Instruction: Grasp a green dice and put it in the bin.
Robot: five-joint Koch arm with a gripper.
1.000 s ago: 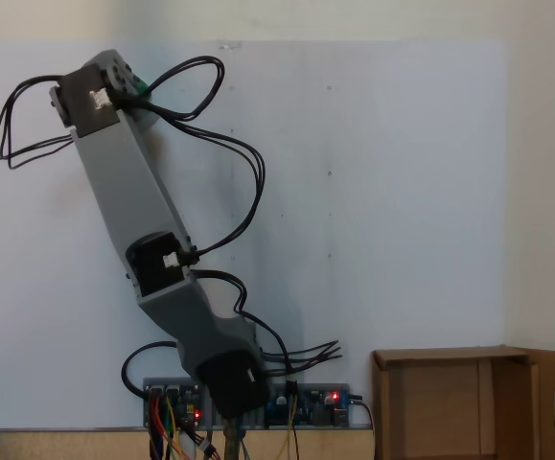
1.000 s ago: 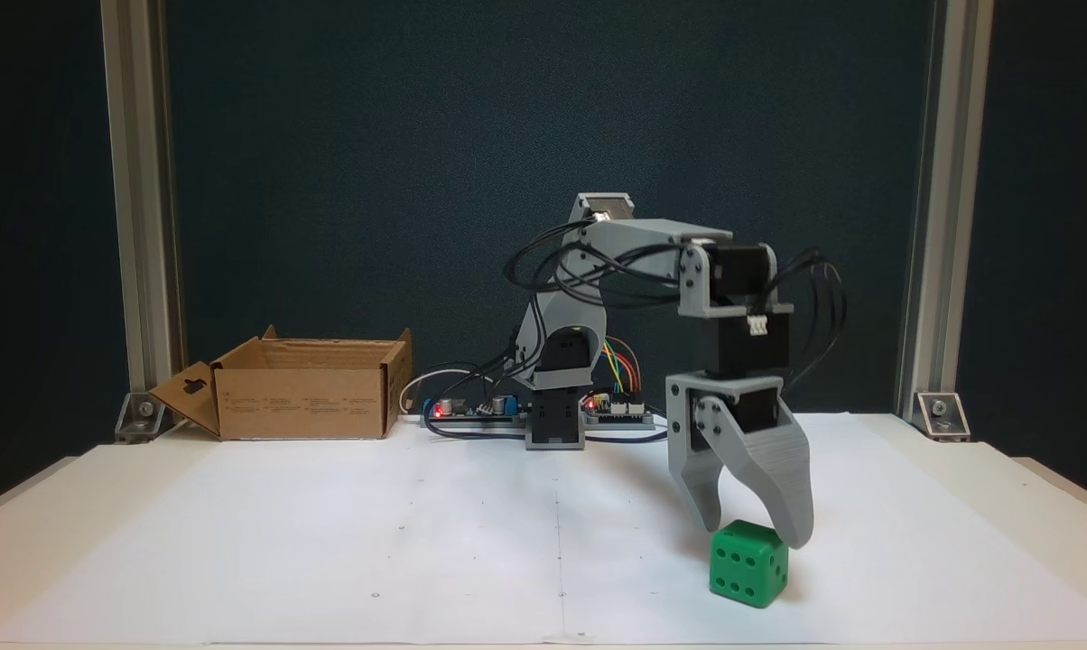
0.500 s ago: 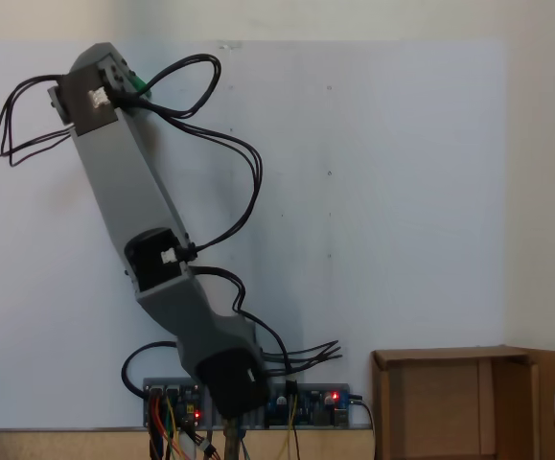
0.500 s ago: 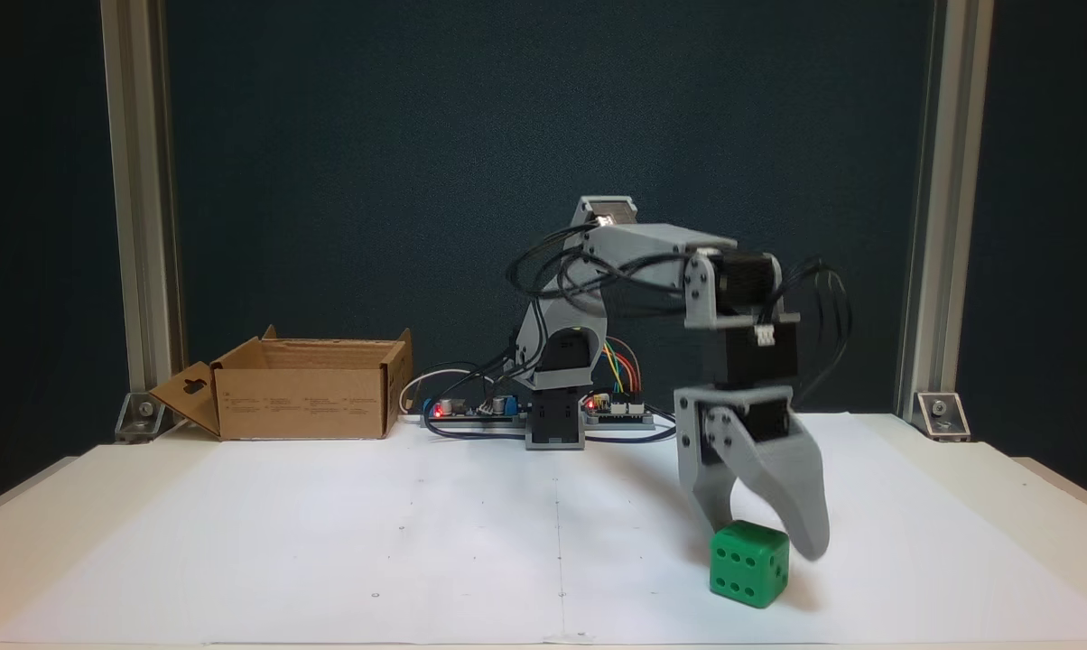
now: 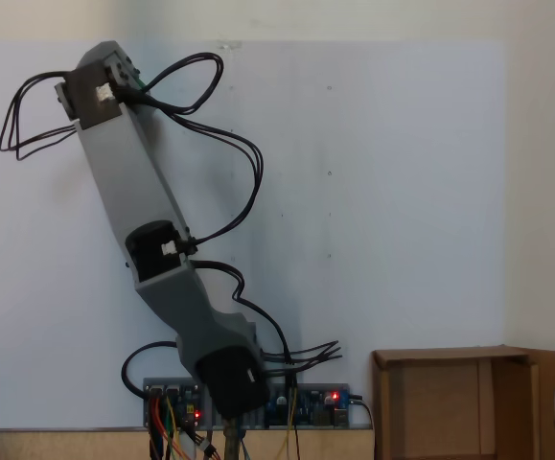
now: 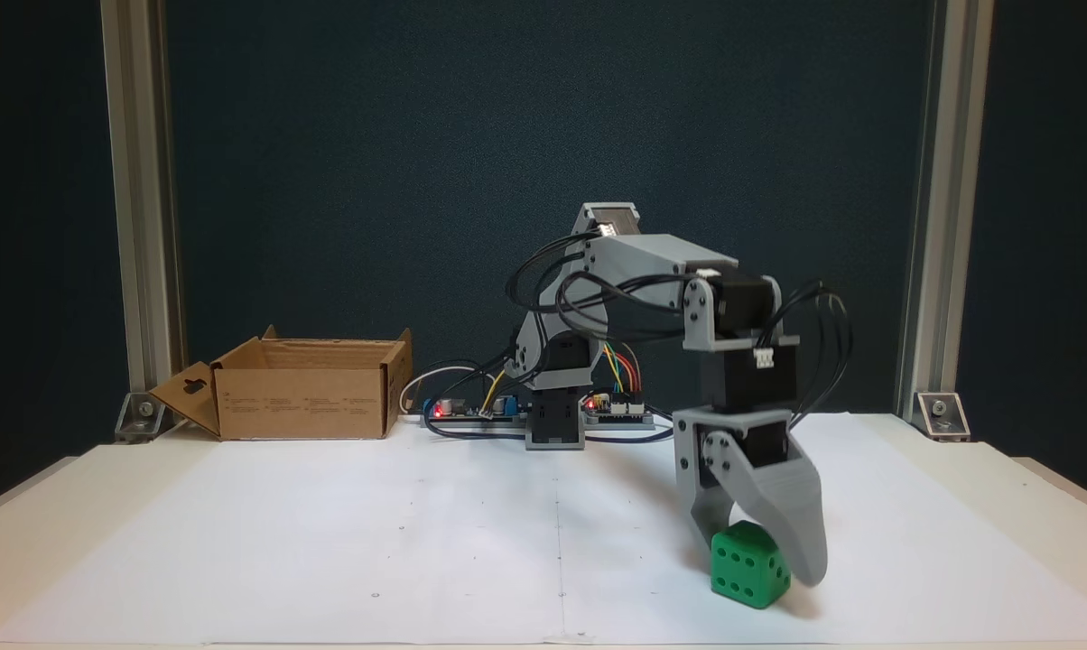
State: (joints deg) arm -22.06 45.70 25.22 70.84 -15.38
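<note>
white paper covers the surface (image 6: 327,542). green dice (image 6: 749,564) rests on it, well apart from the bin (image 6: 304,388). tool (image 6: 760,555) stands released, jaws straddling the dice. lower until the tips near the paper, centre the cube, then clench squarely on opposite faces before lifting.

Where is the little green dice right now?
In a fixed view, the green dice sits on the white table sheet at lower right, between the gripper's open jaws, far from the cardboard bin at left.
</note>
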